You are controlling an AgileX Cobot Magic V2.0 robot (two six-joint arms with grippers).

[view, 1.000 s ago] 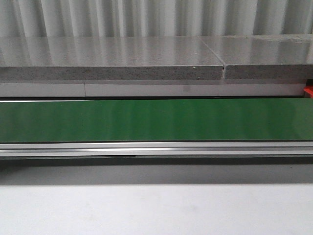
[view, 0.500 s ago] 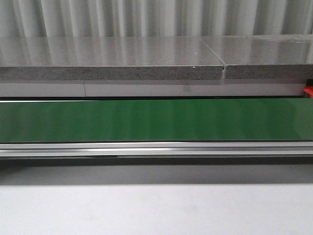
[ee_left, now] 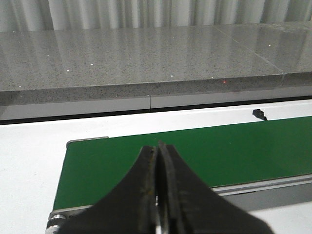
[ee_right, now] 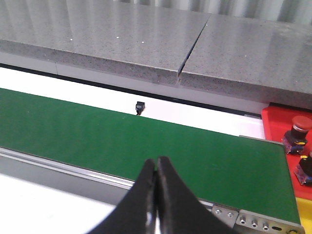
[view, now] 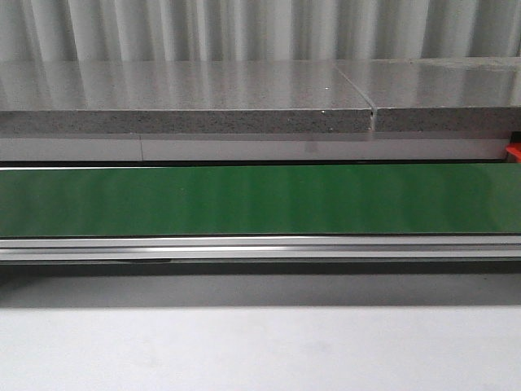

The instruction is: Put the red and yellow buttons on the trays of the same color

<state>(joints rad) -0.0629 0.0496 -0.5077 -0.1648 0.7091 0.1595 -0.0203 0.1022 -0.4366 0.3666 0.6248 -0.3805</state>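
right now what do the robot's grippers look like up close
Both look alike: the left gripper and right gripper each have two matte black fingers, broad at the base and curving to thin tips. Small scuffs mark the left's inner edges. No cables, labels or arm links are in view.

A red tray (ee_right: 280, 124) lies well ahead of the right fingers (ee_right: 157, 187) and off to one side, holding two upright red-capped buttons (ee_right: 296, 132), one partly cut off at the frame edge.

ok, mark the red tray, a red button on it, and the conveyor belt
red tray (ee_right: 275, 122): right wrist view, bare floor near its corner
red button (ee_right: 301, 123): right wrist view, red cap
conveyor belt (view: 260, 199): front view, middle of the green surface
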